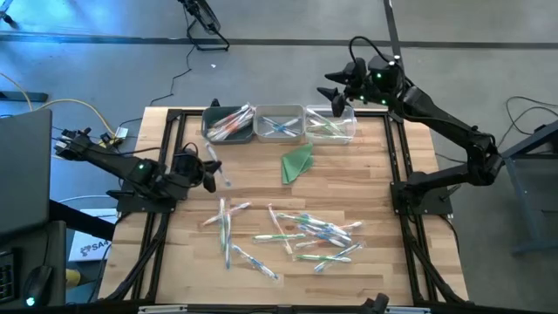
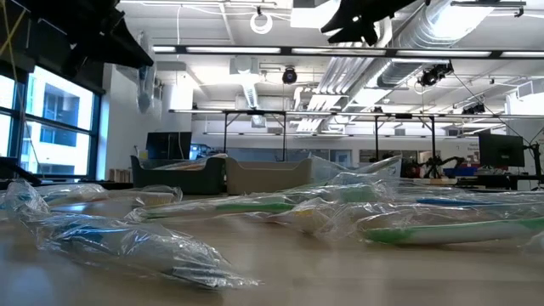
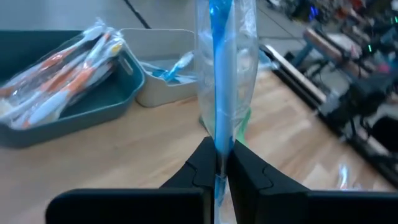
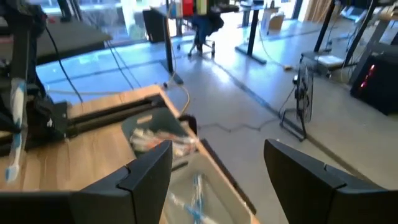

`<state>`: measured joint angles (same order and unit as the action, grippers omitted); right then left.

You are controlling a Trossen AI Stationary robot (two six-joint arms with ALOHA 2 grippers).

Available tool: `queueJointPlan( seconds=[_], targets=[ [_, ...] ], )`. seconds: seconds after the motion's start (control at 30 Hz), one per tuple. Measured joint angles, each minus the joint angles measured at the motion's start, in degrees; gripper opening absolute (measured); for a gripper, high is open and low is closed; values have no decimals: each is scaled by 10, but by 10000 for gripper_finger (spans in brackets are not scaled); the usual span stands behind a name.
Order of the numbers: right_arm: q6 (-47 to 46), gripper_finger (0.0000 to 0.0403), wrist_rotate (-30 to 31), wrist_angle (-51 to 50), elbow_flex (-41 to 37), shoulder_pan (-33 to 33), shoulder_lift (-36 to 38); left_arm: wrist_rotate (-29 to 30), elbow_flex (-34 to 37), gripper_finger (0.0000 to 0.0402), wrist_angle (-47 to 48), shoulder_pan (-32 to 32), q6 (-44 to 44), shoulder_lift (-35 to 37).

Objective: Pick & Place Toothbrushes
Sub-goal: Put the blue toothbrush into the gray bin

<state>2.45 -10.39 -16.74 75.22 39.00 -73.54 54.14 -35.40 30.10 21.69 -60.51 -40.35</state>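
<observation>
My left gripper (image 1: 207, 172) hangs over the table's left side, shut on a blue toothbrush (image 3: 217, 68) in a clear wrapper. Several more wrapped toothbrushes (image 1: 292, 235) lie scattered on the near middle of the table. At the far edge stand three bins. The dark grey bin (image 1: 209, 131) holds orange brushes, the pale bin (image 1: 301, 133) blue ones, and the clear bin (image 1: 349, 131) green ones. My right gripper (image 4: 217, 168) stands open high above the clear bin, with nothing between its fingers. My left gripper pinches the wrapped blue toothbrush between its two fingers (image 3: 202, 165), wrapper and all, on the handle (image 3: 217, 140). A good length of the brush sticks out past the fingers on both sides. It is lifted clear of the table.
A folded green triangle (image 1: 296, 163) lies between the bins and the scattered brushes. The dark frame rails (image 1: 397, 174) run along the table's left and right sides. Bare wood (image 1: 253, 179) shows between my left gripper and the bins.
</observation>
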Motion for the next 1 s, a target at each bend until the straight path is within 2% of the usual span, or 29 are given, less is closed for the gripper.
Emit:
queueJointPlan(
  seconds=[0.2,0.3,0.4,0.47,0.63,0.77,1.0],
  targets=[
    [-11,247,6,21,0,0,0,-8,0,15,-1,-24,36,17],
    [16,247,54,32,0,0,0,-26,0,15,-1,-63,47,16],
    [63,247,104,63,0,0,-2,-63,0,15,-17,-117,80,8],
    [93,247,112,90,0,1,-8,-86,0,15,-42,-158,101,-3],
    [130,247,101,113,0,33,-18,-178,0,15,-103,-265,184,-27],
    [138,247,103,113,0,55,-31,-240,0,15,-137,-337,215,-46],
    [138,247,83,115,0,96,-65,-331,0,15,-201,-418,255,-93]
  ],
)
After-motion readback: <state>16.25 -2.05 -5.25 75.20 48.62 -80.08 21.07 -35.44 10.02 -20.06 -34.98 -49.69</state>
